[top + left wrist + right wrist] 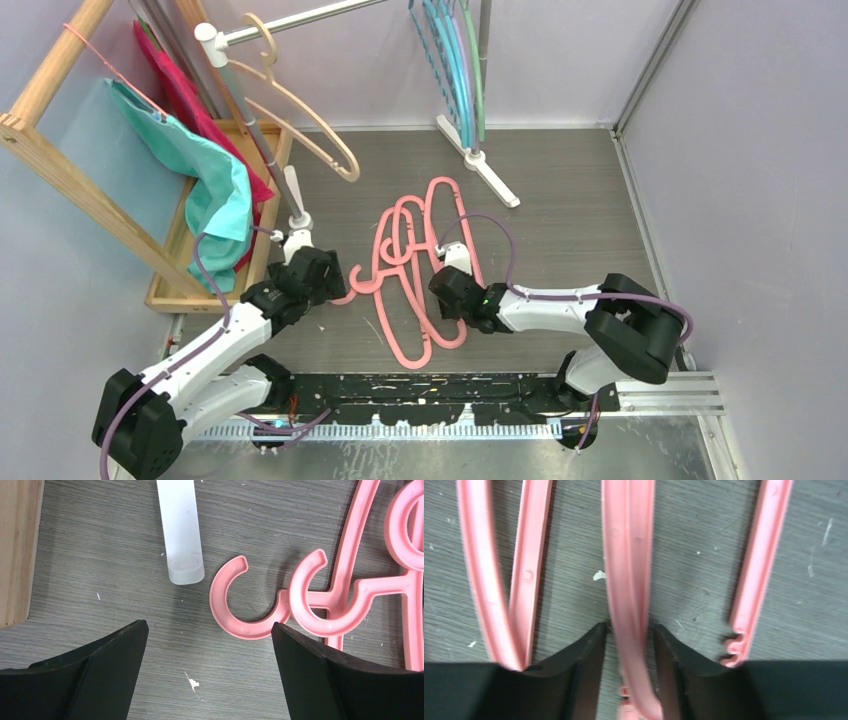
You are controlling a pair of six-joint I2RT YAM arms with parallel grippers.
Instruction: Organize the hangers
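Right jaws are closing around a pink hanger bar (626, 555), clear only wrist-close; left jaws gape near a hook (231, 611).

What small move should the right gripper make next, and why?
Probably close the right gripper fully on the pink hanger: it already lies between the fingers, though firm contact is unclear, and the hanger lies flat on the table.

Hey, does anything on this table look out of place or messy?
Yes. Several pink hangers lie tangled in a heap on the table, hooks interlocked, while the blue and green hangers hang neatly. A beige hanger dangles tilted from the rail.
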